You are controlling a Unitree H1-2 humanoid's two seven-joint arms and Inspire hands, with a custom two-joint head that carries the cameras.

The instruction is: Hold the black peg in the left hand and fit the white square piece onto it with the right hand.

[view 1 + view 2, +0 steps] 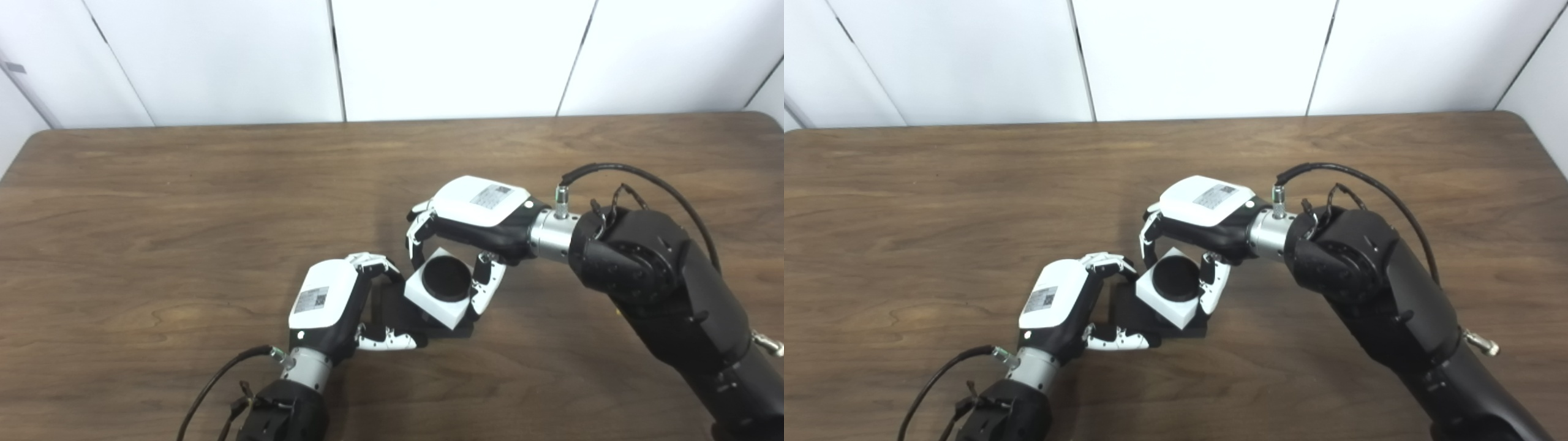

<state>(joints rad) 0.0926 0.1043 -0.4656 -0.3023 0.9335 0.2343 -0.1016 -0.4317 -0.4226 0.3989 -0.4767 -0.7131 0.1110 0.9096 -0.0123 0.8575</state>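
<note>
While the left hand [327, 303] clamps the black peg's [446, 278] flat base, the right hand [474, 223] grips the white square plastic piece [438, 300] seated over it.

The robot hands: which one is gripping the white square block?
The right robot hand, reaching in from the right; its fingers clasp the white square block. The left robot hand holds the black base underneath instead.
</note>
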